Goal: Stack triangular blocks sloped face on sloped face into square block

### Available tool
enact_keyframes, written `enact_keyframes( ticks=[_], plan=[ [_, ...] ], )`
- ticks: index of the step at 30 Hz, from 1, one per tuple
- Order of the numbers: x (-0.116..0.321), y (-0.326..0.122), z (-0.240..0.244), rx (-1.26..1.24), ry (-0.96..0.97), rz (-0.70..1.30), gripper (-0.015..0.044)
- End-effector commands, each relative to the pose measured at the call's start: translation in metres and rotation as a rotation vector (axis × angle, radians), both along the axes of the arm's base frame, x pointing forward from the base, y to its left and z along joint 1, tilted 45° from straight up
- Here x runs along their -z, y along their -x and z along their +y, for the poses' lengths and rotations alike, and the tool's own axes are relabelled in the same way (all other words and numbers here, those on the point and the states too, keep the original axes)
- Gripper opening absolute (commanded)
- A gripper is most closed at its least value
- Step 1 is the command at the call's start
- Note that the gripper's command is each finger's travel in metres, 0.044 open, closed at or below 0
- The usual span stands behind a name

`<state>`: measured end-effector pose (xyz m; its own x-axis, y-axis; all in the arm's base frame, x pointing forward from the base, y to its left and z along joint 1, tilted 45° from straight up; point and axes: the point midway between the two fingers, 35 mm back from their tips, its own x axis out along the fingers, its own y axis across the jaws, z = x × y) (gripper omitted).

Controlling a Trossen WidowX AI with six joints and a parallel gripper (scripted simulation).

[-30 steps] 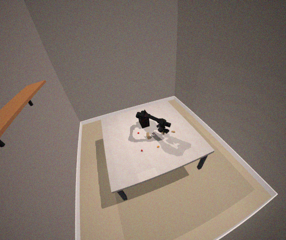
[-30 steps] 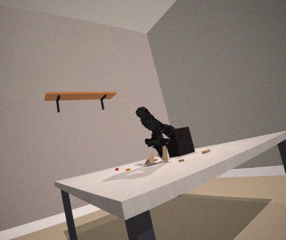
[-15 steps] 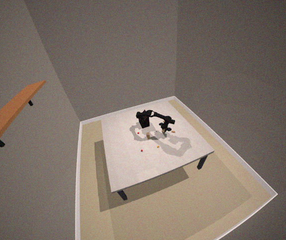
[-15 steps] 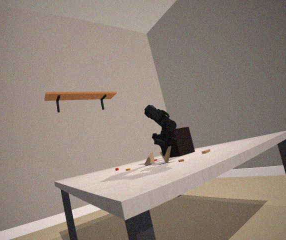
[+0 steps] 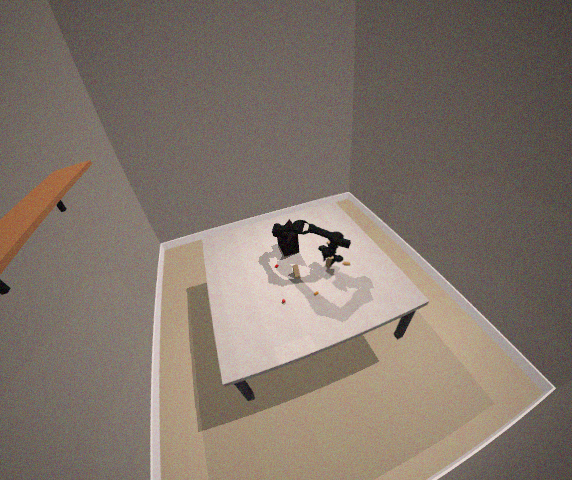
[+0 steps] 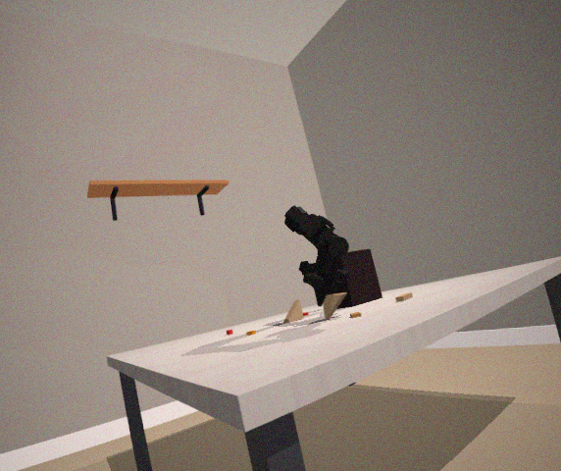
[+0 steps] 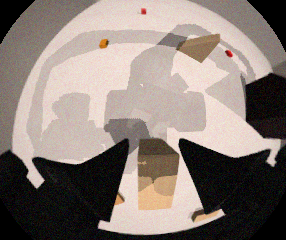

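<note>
One tan triangular block (image 5: pixel 295 270) (image 6: pixel 294 311) (image 7: pixel 200 47) stands on the table (image 5: pixel 255 330) (image 6: pixel 179 362), apart from the gripper. The other triangular block (image 5: pixel 329 263) (image 6: pixel 332 305) (image 7: pixel 158 172) is between and below my fingers; in the exterior view it looks tilted, narrow end down. Whether its lower end touches the table is too small to tell. My gripper (image 5: pixel 330 257) (image 7: pixel 154 142) is open, with a gap on each side of this block in the wrist view. The two blocks are apart.
Red bits (image 5: pixel 276 266) (image 5: pixel 283 301) (image 6: pixel 229 332) (image 7: pixel 143 11) and an orange bit (image 5: pixel 315 293) (image 6: pixel 251 332) (image 7: pixel 104 43) lie around the standing block. Small tan pieces (image 6: pixel 355 314) (image 6: pixel 404 296) lie on the gripper's other side. The dark arm base (image 6: pixel 364 279) stands behind.
</note>
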<state>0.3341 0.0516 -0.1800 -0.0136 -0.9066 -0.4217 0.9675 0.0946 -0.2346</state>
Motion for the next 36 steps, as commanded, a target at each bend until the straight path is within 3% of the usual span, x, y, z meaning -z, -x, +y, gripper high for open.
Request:
enact_keyframes(
  ticks=[1, 3, 11, 18, 24, 31, 36],
  plan=[
    [0.000, 0.000, 0.000, 0.000, -0.003, 0.004, 0.0394],
    [0.000, 0.000, 0.000, 0.000, -0.003, 0.004, 0.0440],
    [-0.001, 0.000, 0.002, -0.002, -0.003, 0.006, 0.0440],
    [-0.070, -0.008, 0.067, -0.067, -0.008, 0.085, 0.0440],
    [-0.070, -0.011, 0.069, -0.074, -0.026, 0.069, 0.0440],
    [-0.051, -0.003, 0.016, 0.237, -0.532, 0.192, 0.0440],
    [-0.052, -0.010, -0.010, 0.287, -0.991, 0.148, 0.0440]
  ],
)
